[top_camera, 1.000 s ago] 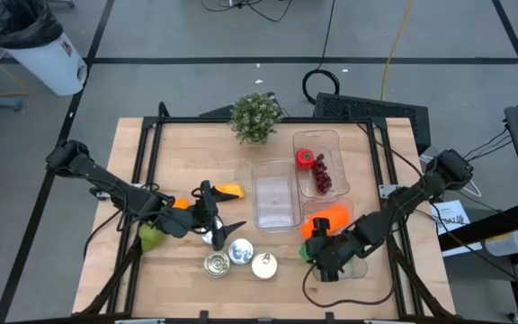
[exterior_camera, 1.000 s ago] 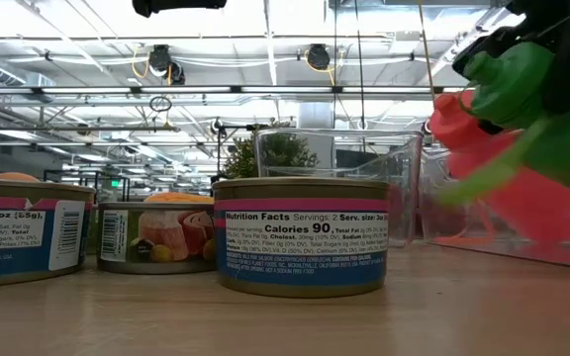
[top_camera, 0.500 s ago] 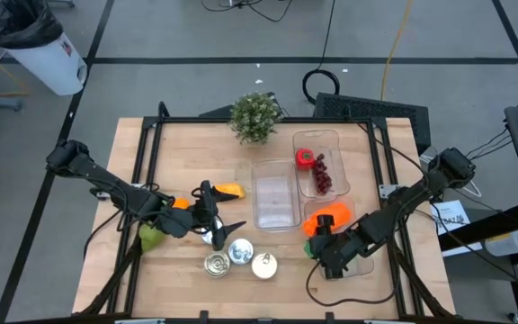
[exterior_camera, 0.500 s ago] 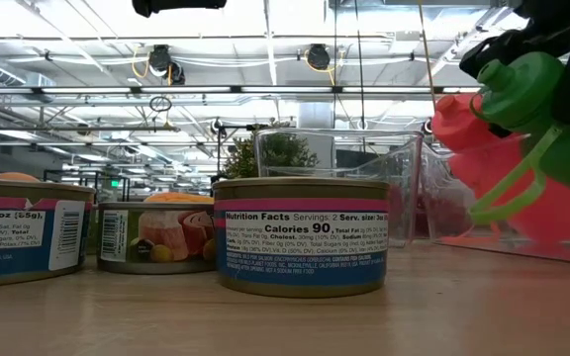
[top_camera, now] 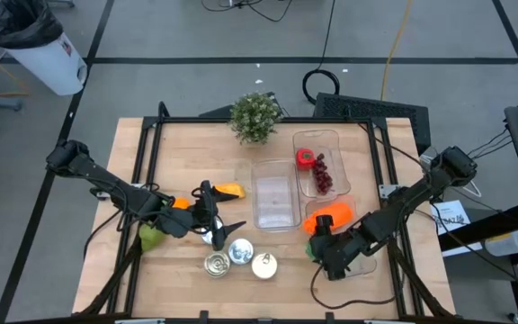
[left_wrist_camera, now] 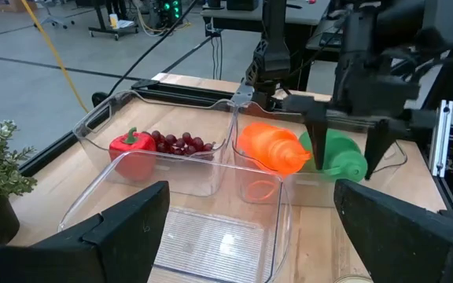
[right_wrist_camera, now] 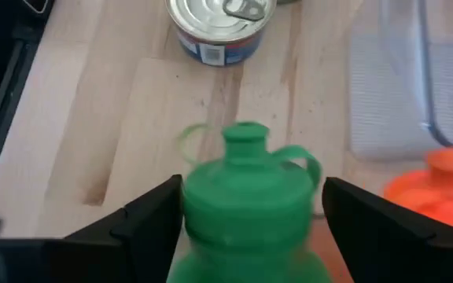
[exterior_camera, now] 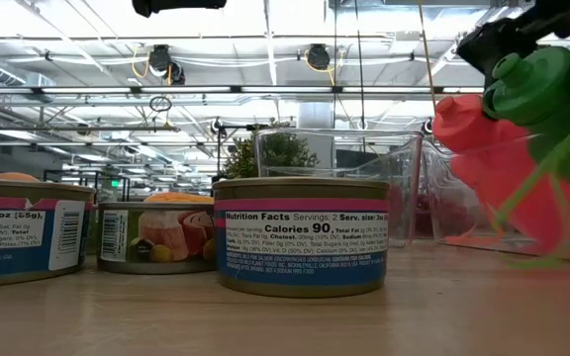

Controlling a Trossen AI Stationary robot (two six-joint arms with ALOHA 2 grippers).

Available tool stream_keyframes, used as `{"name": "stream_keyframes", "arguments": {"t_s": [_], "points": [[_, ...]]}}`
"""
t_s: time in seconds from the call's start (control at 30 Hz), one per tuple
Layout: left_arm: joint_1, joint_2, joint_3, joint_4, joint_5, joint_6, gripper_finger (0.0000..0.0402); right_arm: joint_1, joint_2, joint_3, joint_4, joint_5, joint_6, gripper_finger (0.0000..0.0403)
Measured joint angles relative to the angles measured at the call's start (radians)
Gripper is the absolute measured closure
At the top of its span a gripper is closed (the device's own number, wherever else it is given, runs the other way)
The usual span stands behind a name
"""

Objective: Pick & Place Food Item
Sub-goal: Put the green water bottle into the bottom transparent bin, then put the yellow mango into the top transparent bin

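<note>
My right gripper [top_camera: 318,248] is part open around a green bottle [right_wrist_camera: 246,196] near the table's near right part, just beside a clear container [top_camera: 360,266] that holds an orange bottle [top_camera: 328,219]. In the low view the green bottle [exterior_camera: 540,94] hangs tilted above the wood, in front of the orange bottle [exterior_camera: 508,178]. My left gripper [top_camera: 222,216] is open and waits left of centre, beside an orange food piece [top_camera: 229,191] and a green pear [top_camera: 151,237]. My right gripper has the green bottle between its two fingers [right_wrist_camera: 152,220], one on each side of the body just below the cap [right_wrist_camera: 246,135]. The fingers lie along the bottle, slanting in from the table's right and above. The bottle is lifted clear and tilted.
Three tin cans [top_camera: 240,253] stand near the front edge, left of the right gripper. An empty clear container [top_camera: 274,194] lies in the middle; another [top_camera: 331,142] holds a red pepper [top_camera: 305,159] and grapes [top_camera: 321,179]. A potted plant [top_camera: 255,117] stands at the far edge.
My right gripper has carried the green bottle slightly up and toward the table's right edge, closer to the container with the orange bottle. It has opened wider around the bottle.
</note>
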Motion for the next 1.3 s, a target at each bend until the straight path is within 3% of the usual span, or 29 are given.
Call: {"name": "stream_keyframes", "arguments": {"t_s": [0.4,0.6,0.97,1.17,1.3], "points": [[0.000,0.000,0.000,0.000,0.015,0.000,0.0036,0.001,-0.273,0.000,-0.058,0.012,-0.031,0.0106],[0.000,0.000,0.000,0.000,0.071,-0.046,0.0036,0.024,-0.423,-0.047,-0.077,0.164,-0.062,0.0118],[0.008,0.007,0.000,-0.085,0.103,-0.139,0.0036,0.026,-0.699,-0.387,0.327,0.312,-0.163,0.0134],[0.042,0.046,0.001,-0.161,0.108,-0.177,0.0036,0.025,-0.785,-0.487,0.373,0.464,-0.186,0.0136],[0.079,0.066,0.000,-0.275,0.180,-0.248,0.0036,0.025,-0.808,-0.505,0.376,0.508,-0.187,0.0136]]}}
